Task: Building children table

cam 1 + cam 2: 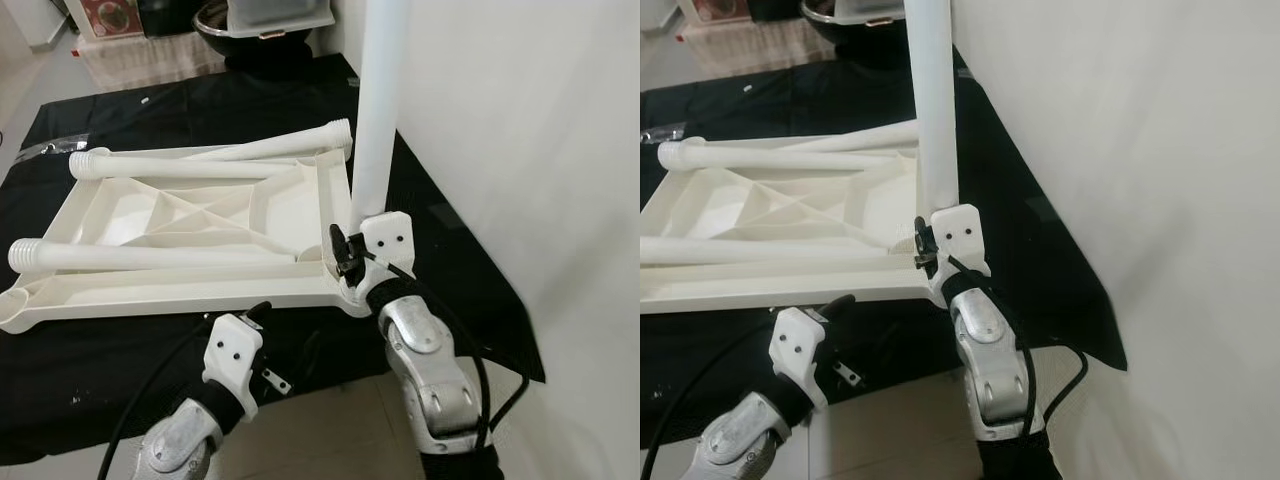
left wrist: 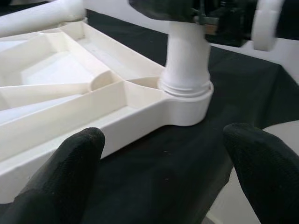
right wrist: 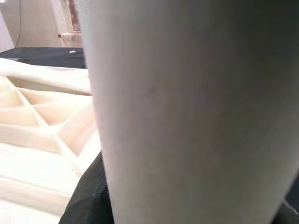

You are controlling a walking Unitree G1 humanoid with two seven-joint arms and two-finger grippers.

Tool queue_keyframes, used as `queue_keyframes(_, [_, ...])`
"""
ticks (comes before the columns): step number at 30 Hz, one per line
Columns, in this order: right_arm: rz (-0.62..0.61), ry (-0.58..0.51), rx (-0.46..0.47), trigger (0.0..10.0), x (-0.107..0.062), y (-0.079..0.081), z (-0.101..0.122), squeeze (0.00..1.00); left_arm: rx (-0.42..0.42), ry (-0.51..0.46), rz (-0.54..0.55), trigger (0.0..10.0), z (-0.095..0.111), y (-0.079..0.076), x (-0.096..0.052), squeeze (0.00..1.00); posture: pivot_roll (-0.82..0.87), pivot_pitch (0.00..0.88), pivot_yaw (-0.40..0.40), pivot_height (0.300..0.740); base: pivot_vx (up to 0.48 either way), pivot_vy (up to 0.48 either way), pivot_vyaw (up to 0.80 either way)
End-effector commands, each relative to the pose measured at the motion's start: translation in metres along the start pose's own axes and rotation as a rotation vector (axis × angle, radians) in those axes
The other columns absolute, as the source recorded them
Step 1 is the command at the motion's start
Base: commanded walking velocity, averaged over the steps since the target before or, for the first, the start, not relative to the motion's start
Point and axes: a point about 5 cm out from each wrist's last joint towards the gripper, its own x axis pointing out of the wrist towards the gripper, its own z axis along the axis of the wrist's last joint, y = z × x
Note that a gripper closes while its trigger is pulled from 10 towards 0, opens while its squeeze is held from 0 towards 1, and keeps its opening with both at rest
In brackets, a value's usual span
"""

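Note:
The white table top (image 1: pixel 150 300) lies upside down on a black cloth (image 1: pixel 450 270). One white leg (image 1: pixel 378 110) stands upright in its near right corner socket (image 2: pixel 187 93). My right gripper (image 1: pixel 350 250) is shut around that leg just above the socket; the leg (image 3: pixel 187 107) shows close up in the right wrist view. Three loose legs rest across the ribbed underside: one near (image 1: pixel 160 257), one far (image 1: pixel 190 167), one angled at the back (image 1: pixel 280 147). My left gripper (image 2: pixel 163 172) is open, low in front of the table top's near edge, touching nothing.
A white wall (image 1: pixel 520 130) runs close along the right of the cloth. The cloth's near edge gives way to pale floor (image 1: pixel 330 430). A dark bowl (image 1: pixel 215 25) and boxes stand at the back. A small metal part (image 1: pixel 277 380) belongs to my left gripper.

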Motion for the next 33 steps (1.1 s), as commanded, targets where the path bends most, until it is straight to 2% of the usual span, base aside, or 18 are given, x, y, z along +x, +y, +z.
queue_keyframes(1, [-0.027, 0.098, 0.027, 0.0, 0.008, 0.004, -0.011, 0.00, 0.010, 0.015, -0.004, 10.0, -0.004, 0.001, -0.002, 0.00, 0.05, 0.126, 0.016, 0.740, 0.000, 0.000, 0.00])
queue_keyframes(2, [-0.023, 0.106, 0.033, 8.5, 0.009, 0.004, -0.011, 0.00, 0.012, 0.014, -0.002, 10.0, -0.004, 0.001, -0.002, 0.00, 0.05, 0.127, 0.016, 0.740, 0.000, 0.000, 0.00])
queue_keyframes(3, [-0.023, 0.106, 0.033, 8.5, 0.009, 0.004, -0.011, 0.00, 0.012, 0.014, -0.002, 10.0, -0.004, 0.001, -0.002, 0.00, 0.05, 0.127, 0.016, 0.740, 0.000, 0.000, 0.00])
queue_keyframes(4, [0.014, 0.106, 0.044, 10.0, 0.011, 0.005, -0.011, 0.00, 0.013, 0.014, 0.001, 10.0, -0.003, 0.001, -0.002, 0.00, 0.05, 0.129, 0.015, 0.740, 0.000, 0.000, 0.00])
queue_keyframes(7, [0.049, 0.087, 0.105, 10.0, 0.011, 0.006, -0.006, 0.00, 0.013, 0.013, 0.001, 10.0, -0.003, 0.001, -0.002, 0.00, 0.05, 0.131, 0.015, 0.740, 0.000, 0.000, 0.00])
queue_keyframes(8, [0.106, 0.033, 0.171, 10.0, 0.014, 0.004, 0.003, 1.00, 0.013, 0.012, 0.002, 10.0, -0.003, 0.001, -0.002, 0.00, 0.05, 0.131, 0.014, 0.740, 0.000, 0.000, 0.00])
queue_keyframes(9, [0.239, -0.044, 0.254, 10.0, 0.015, 0.002, 0.017, 1.00, 0.012, 0.011, 0.001, 10.0, -0.003, 0.000, -0.002, 0.00, 0.05, 0.137, 0.011, 0.740, 0.000, 0.000, 0.00])
queue_keyframes(10, [0.239, -0.044, 0.254, 10.0, 0.015, 0.002, 0.017, 1.00, 0.012, 0.011, 0.001, 10.0, -0.003, 0.000, -0.002, 0.00, 0.05, 0.137, 0.011, 0.740, 0.000, 0.000, 0.00])
queue_keyframes(11, [0.434, -0.139, 0.293, 10.0, 0.015, -0.005, 0.036, 1.00, 0.009, 0.010, -0.001, 10.0, -0.002, -0.001, -0.003, 0.00, 0.05, 0.143, 0.011, 0.740, 0.000, 0.000, 0.00])
queue_keyframes(12, [0.434, -0.139, 0.293, 10.0, 0.015, -0.005, 0.036, 1.00, 0.009, 0.010, -0.001, 10.0, -0.002, -0.001, -0.003, 0.00, 0.05, 0.143, 0.011, 0.740, 0.000, 0.000, 0.00])
queue_keyframes(16, [0.636, -0.184, 0.132, 10.0, 0.016, -0.028, 0.047, 1.00, 0.004, 0.007, -0.005, 10.0, -0.001, -0.003, -0.004, 0.00, 0.06, 0.167, 0.006, 0.740, 0.000, 0.000, 0.00])
queue_keyframes(18, [0.636, -0.184, 0.132, 10.0, 0.016, -0.028, 0.047, 1.00, 0.004, 0.007, -0.005, 10.0, -0.001, -0.003, -0.004, 0.00, 0.06, 0.167, 0.006, 0.740, 0.000, 0.000, 0.00])
queue_keyframes(19, [0.695, -0.185, 0.084, 10.0, 0.018, -0.036, 0.050, 0.00, 0.003, 0.006, -0.004, 10.0, 0.000, -0.004, -0.006, 0.00, 0.07, 0.176, 0.005, 0.740, 0.000, 0.000, 0.00])
queue_keyframes(22, [0.771, -0.169, 0.016, 10.0, 0.028, -0.053, 0.055, 0.00, 0.003, 0.007, -0.002, 10.0, 0.002, -0.005, -0.009, 0.00, 0.08, 0.190, 0.006, 0.740, 0.000, 0.000, 0.00])
queue_keyframes(26, [0.796, -0.169, 0.000, 10.0, 0.032, -0.058, 0.059, 0.00, 0.003, 0.007, -0.002, 10.0, 0.002, -0.006, -0.010, 0.00, 0.09, 0.192, 0.007, 0.740, 0.000, 0.000, 0.00])
queue_keyframes(27, [0.820, -0.170, -0.016, 5.9, 0.037, -0.062, 0.063, 0.00, 0.003, 0.009, -0.003, 10.0, 0.003, -0.007, -0.011, 0.00, 0.09, 0.199, 0.006, 0.740, 0.000, 0.000, 0.00])
queue_keyframes(28, [0.864, -0.167, -0.021, 0.0, 0.039, -0.065, 0.066, 0.00, 0.003, 0.011, -0.003, 10.0, 0.003, -0.007, -0.012, 0.00, 0.10, 0.202, 0.007, 0.740, 0.000, 0.000, 0.00])
queue_keyframes(33, [1.042, -0.116, -0.059, 0.0, 0.036, -0.070, 0.065, 0.00, 0.001, 0.015, -0.003, 10.0, 0.003, -0.009, -0.014, 0.00, 0.10, 0.203, 0.005, 0.740, 0.000, 0.000, 0.00])
